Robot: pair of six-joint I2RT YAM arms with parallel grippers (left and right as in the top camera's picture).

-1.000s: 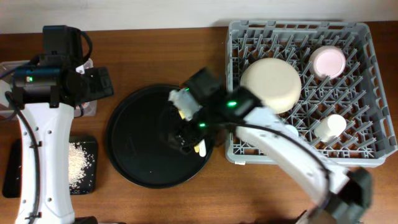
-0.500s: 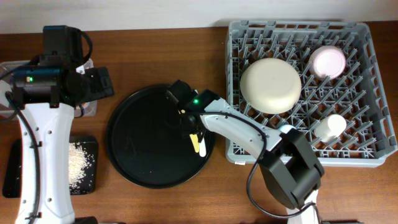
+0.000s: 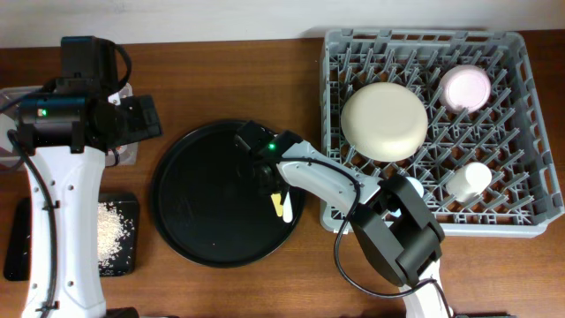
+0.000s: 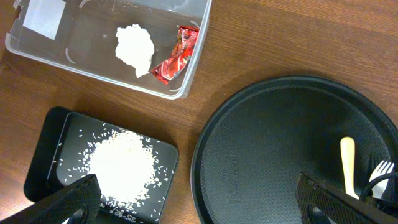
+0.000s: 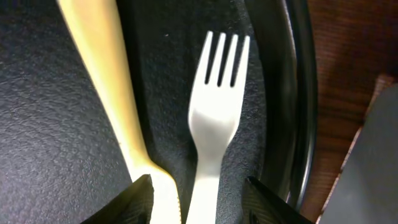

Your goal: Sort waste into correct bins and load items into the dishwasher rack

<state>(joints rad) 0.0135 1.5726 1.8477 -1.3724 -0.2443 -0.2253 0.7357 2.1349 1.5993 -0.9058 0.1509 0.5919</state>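
My right gripper (image 5: 199,202) is open, low over the round black tray (image 3: 199,208). Its fingers straddle the handle of the white plastic fork (image 5: 214,118) and the near end of the yellow plastic knife (image 5: 115,93), which lie side by side. In the overhead view the right gripper (image 3: 265,172) partly hides the fork and knife; one end of each shows. My left gripper (image 4: 199,208) is open and empty, high above the table. The clear tub (image 4: 193,62) holds the tissue ball (image 4: 135,48) and red wrapper (image 4: 176,55). Rice (image 4: 121,165) lies in the shallow black tray (image 4: 43,168).
The grey dishwasher rack (image 3: 424,37) at the right holds the cream plate (image 3: 384,121), the pinkish bowl (image 3: 466,88) and a white cup (image 3: 468,181). The right arm crosses the rack's front left corner. The left arm stands along the table's left side.
My right gripper has come down closer to the tray over the fork and knife, and the right arm has folded lower. The left arm has not moved.
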